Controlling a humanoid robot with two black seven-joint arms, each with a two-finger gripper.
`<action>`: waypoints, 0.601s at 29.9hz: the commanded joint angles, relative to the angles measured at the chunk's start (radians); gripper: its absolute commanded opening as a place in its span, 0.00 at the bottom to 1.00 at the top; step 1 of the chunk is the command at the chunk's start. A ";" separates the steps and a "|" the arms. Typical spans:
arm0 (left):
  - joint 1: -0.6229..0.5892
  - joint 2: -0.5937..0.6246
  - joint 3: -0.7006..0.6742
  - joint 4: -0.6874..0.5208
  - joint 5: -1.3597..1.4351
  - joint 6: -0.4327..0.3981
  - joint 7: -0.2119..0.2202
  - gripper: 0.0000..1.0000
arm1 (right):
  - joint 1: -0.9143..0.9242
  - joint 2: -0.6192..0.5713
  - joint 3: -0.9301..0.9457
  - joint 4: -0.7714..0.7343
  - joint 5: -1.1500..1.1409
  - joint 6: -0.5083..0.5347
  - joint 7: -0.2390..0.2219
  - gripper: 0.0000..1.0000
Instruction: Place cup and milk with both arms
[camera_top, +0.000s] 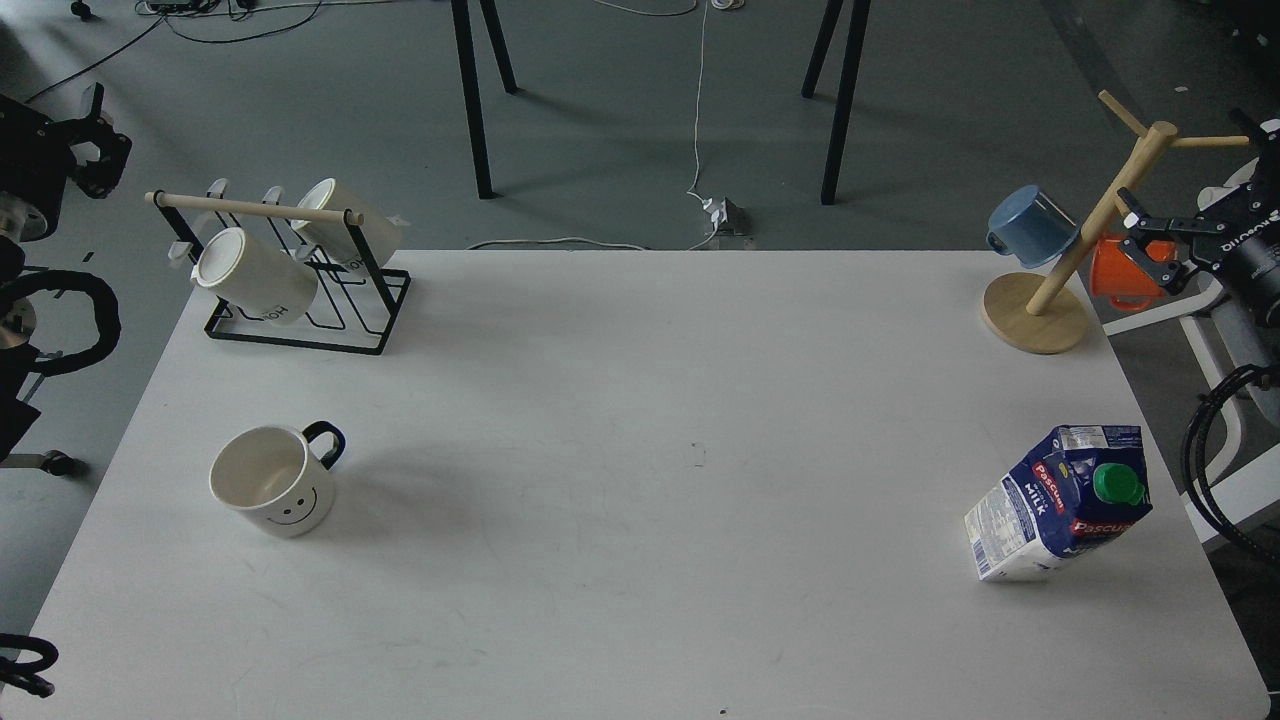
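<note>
Head view of a white table (640, 560) at the outset of a two-arm placing task; neither object is held. The cup (272, 482), a white ceramic mug with a black handle and a small smiley face on its side, stands upright at about 8 o'clock from the table's centre, mouth open and empty, handle pointing toward 1 o'clock. The milk (1058, 503), a dark blue and white gable-top carton with a green screw cap and a red "Pascual" label, stands at about 4 o'clock near the right edge, well apart from the cup.

The left gripper (95, 140) hangs off the table at 10 o'clock, dark and seen partly; whether its fingers are spread cannot be told. The right gripper (1150, 245) is at 2 o'clock, beside the wooden mug tree (1040, 310), fingers parted and holding nothing; an orange mug (1125, 275) sits just behind them and a blue mug (1030, 227) hangs on the tree. A black wire rack (310, 310) with two cream mugs (255, 275) stands at 11 o'clock.

Judged step: approach, not yet begun. The next move calls for each arm to descend to its near object, the left to the cup's rim or body, the right around the carton's narrow body below the cap, clear of the mug tree.
</note>
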 joint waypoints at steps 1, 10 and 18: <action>-0.008 0.001 -0.002 0.002 -0.001 0.000 0.010 1.00 | -0.001 0.024 0.000 0.000 -0.002 0.000 0.000 0.99; -0.007 0.022 -0.108 0.054 -0.007 0.000 0.010 1.00 | -0.003 0.055 -0.002 0.000 -0.003 0.000 0.000 0.99; -0.048 -0.053 -0.031 0.169 0.061 0.000 -0.124 1.00 | -0.021 0.046 0.003 0.001 -0.003 0.000 0.003 0.99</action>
